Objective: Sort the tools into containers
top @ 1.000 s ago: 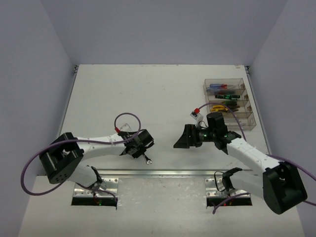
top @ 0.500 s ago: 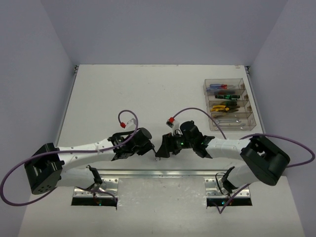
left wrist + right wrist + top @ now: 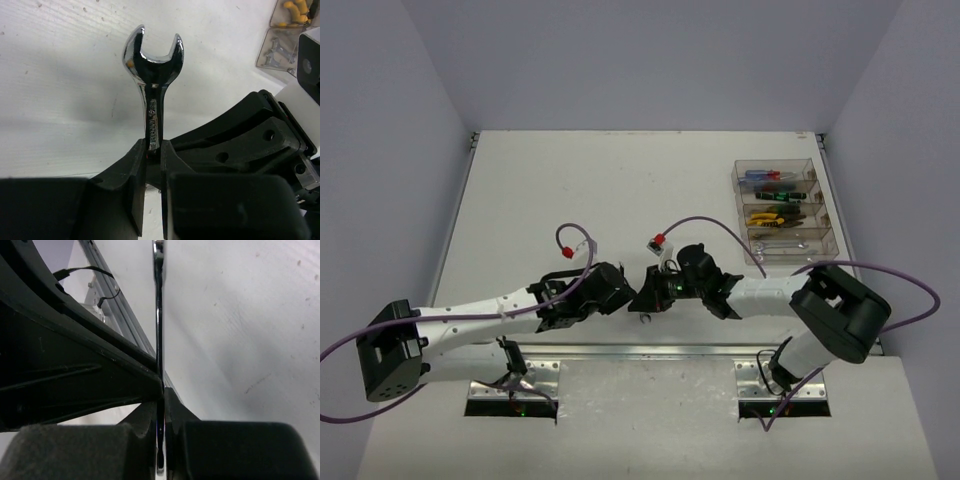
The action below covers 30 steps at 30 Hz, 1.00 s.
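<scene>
A silver open-end wrench (image 3: 152, 65) is gripped by its shaft in my left gripper (image 3: 153, 147), its open jaw pointing away over the white table. My right gripper (image 3: 161, 390) is shut on the same wrench (image 3: 159, 315), seen edge-on between its fingers. From above, the two grippers meet nose to nose near the table's front middle, left gripper (image 3: 623, 297) and right gripper (image 3: 646, 297), with one wrench end (image 3: 645, 319) poking out below them. The containers (image 3: 785, 210) stand at the right, holding screwdrivers, pliers and wrenches.
A metal rail (image 3: 650, 350) runs along the table's near edge just below the grippers. Purple cables (image 3: 705, 225) loop above both wrists. Side walls border the table left and right. The containers' corner (image 3: 280, 45) shows in the left wrist view.
My right arm has swung left from the table's middle right to the left gripper, and its jaws have closed on the wrench. The left arm stretched right with the wrench.
</scene>
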{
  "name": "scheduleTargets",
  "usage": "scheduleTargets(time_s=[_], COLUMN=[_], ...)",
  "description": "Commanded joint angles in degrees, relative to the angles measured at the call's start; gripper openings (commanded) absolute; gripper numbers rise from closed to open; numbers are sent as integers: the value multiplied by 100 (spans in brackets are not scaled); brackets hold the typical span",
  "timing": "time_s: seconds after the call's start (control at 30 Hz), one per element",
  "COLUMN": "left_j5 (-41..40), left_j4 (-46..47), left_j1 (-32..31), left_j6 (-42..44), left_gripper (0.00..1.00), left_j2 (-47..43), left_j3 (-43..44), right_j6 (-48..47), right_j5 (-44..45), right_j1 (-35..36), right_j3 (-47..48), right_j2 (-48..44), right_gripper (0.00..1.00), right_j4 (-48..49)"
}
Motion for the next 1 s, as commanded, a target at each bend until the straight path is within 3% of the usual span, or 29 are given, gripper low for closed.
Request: scheduleTargets(time_s=[0.0,0.07,0.13,0.17,0.3,0.43,0.6,0.77,0.97], left_j5=[-133,-261,-785,-996,-2440,-3192,-3651,-3957,-3704], left_j4=[322,202,-323,-907,-3179,-4276,-4342,-4365,-4550], left_j1=[-127,-127,-127,-127,-127,-109,-97,-73,-39], left_j6=[140,314,523,565,598,1112,1843,2322,2169], left_gripper=[6,26,84,100,100,100,100,100,100], left_j2=[-369,-437,-557,-556,-472,-671,-993,-1066,-1015], left_j3=[107,181,559,733,1996,2661,2703,2439,2371], right_j6=[326,425,604,761,1391,1763,1792,2751,3172], right_j5=[208,494,1097,1487,2624,2747,2889,4930,4973], right_j1=[8,-2,-91,-201,-969,-2364,-3996,-4555,-5063], right_j3=[68,69,204,330,612,598,1500,3369,3654], right_j2=[-104,-262,-588,-795,-1665,-2509,-2340,-1618,-1036], right_gripper=[0,0,0,0,0,0,0,0,0], right_j4=[715,441,-474,-1187,-3349,-4138,-5326,-7899,-8074])
